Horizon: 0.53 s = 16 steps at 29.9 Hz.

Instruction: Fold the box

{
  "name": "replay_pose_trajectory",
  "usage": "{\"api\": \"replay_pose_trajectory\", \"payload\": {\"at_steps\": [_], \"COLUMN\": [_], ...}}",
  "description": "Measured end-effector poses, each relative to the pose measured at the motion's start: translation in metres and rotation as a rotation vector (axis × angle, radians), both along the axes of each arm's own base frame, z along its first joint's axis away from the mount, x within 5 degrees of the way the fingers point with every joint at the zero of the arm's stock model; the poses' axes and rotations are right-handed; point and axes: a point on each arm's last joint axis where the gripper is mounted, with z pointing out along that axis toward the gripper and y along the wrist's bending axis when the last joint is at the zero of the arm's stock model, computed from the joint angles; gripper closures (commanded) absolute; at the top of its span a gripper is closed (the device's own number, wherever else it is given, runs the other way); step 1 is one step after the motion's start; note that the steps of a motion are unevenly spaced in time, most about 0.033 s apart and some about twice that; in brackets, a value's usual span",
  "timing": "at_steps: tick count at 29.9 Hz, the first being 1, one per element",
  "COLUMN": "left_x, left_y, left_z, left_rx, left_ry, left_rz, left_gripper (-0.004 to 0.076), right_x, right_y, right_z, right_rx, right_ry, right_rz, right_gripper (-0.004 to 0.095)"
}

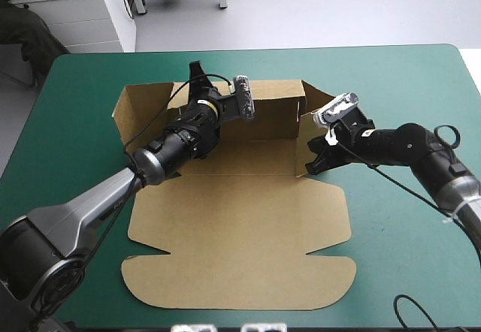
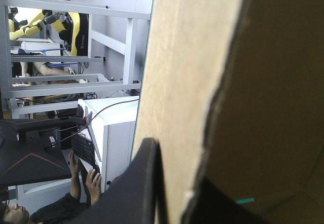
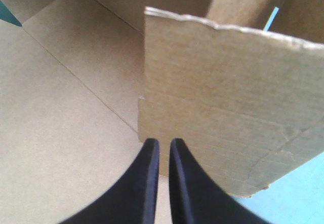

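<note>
The brown box (image 1: 240,219) lies mid-table, its lid panel flat toward the near edge. Its far wall (image 1: 274,110) and left side flap (image 1: 124,110) stand raised. My left gripper (image 1: 197,76) sits on the top edge of the far wall. In the left wrist view the board edge (image 2: 197,82) runs between its black fingers (image 2: 147,183), so that gripper (image 2: 177,168) is shut on the box. The right gripper (image 1: 310,168) is at the foot of the half-raised right side flap (image 1: 316,99). Seen from the right wrist, this gripper (image 3: 163,142) is nearly shut, tips against the flap (image 3: 228,107).
Bare teal-green cover (image 1: 406,69) surrounds the box, widest on the right and on the left. The box's near flaps (image 1: 233,287) reach close to the table's near edge. A white cabinet (image 1: 83,16) stands beyond the far left corner.
</note>
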Motion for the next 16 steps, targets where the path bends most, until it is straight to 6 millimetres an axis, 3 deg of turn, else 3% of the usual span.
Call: {"api": "replay_pose_trajectory", "payload": {"at_steps": [4, 11, 16], "left_x": [0.000, 0.000, 0.000], "left_y": [0.000, 0.000, 0.000], "left_z": [0.000, 0.000, 0.000], "left_rx": [0.000, 0.001, 0.001], "left_ry": [-0.001, 0.000, 0.000], "left_rz": [0.000, 0.002, 0.002], "left_gripper": [0.0731, 0.0731, 0.0731], "right_x": [-0.011, -0.019, -0.010], "right_y": [-0.003, -0.012, -0.016], "right_z": [0.035, 0.124, 0.159], "right_rx": [0.054, 0.236, 0.270], "right_ry": [-0.096, -0.305, -0.359], "right_rz": [-0.030, -0.192, -0.278], "right_gripper": [0.0922, 0.0922, 0.0922]}}
